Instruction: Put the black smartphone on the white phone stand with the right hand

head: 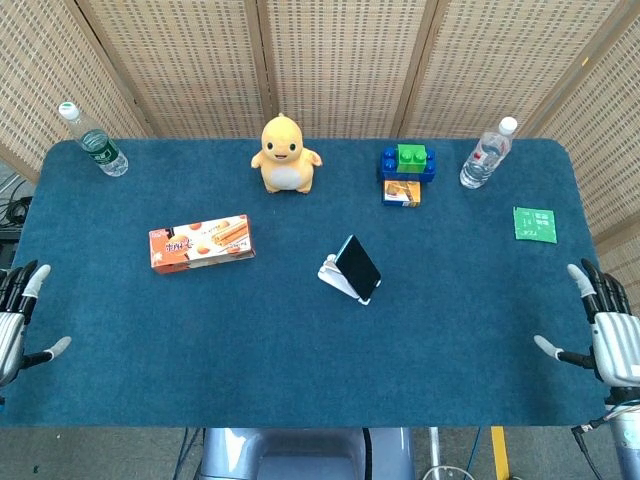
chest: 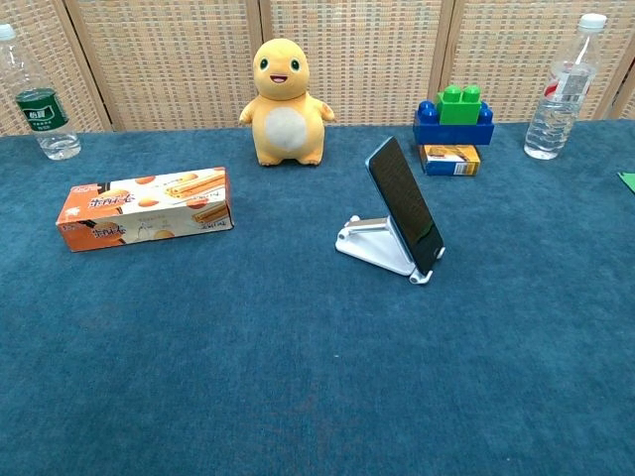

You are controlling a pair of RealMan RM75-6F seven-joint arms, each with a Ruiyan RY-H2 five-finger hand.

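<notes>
The black smartphone (head: 358,266) (chest: 404,203) leans tilted on the white phone stand (head: 334,277) (chest: 371,243) near the middle of the blue table. Nothing touches it. My right hand (head: 606,334) hangs at the table's right front edge, far from the phone, fingers spread and empty. At the left front edge my left hand (head: 14,319) is also spread and holds nothing. Neither hand shows in the chest view.
A yellow plush toy (head: 285,153) stands at the back, an orange biscuit box (head: 201,241) lies to the left. Toy blocks (head: 407,162) over a small orange box (head: 402,191), two water bottles (head: 487,153) (head: 92,139) and a green packet (head: 534,224) lie around the table.
</notes>
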